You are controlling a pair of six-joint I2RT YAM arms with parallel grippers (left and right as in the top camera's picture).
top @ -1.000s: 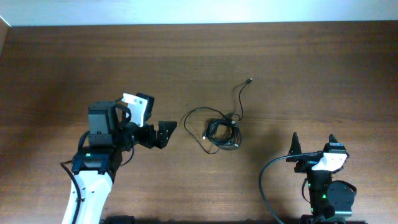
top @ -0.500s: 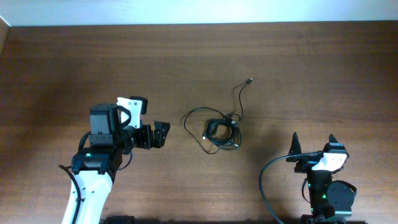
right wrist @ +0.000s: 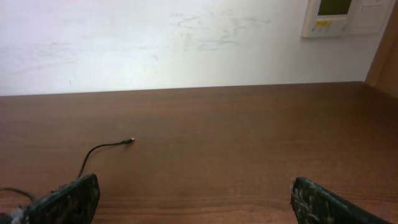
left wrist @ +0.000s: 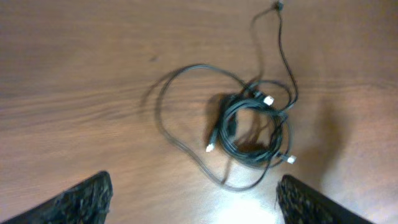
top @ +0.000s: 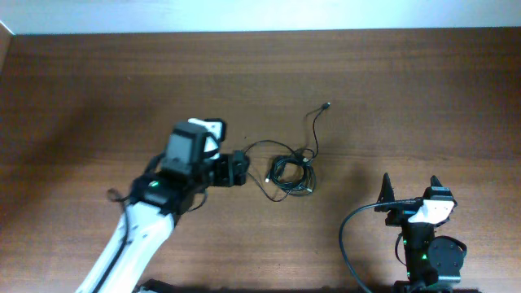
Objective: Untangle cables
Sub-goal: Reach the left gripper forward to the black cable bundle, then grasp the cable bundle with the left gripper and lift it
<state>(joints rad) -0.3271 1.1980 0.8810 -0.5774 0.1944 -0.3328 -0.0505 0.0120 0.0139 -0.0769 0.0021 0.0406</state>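
Observation:
The cables point(top: 291, 174) lie mid-table as a small dark coil with a wide loop to its left and one loose end point(top: 326, 105) running up and slightly to the right. My left gripper point(top: 238, 168) hovers just left of that loop, open, with nothing between its fingers. In the left wrist view the coil point(left wrist: 231, 124) with its white plug tips lies ahead of the spread fingers point(left wrist: 87, 199). My right gripper point(top: 409, 189) stands open and apart at the front right. Its wrist view shows only a cable end point(right wrist: 106, 147) ahead at the left.
The brown wooden table point(top: 407, 73) runs up to a white wall point(right wrist: 186, 37) at the back. A wall panel point(right wrist: 328, 15) hangs at the upper right of the right wrist view. A thick black arm cable point(top: 350, 236) curls beside the right arm's base.
My left arm has swung to the right, bringing its gripper close to the left loop of the cables. The cables and the right arm have not moved.

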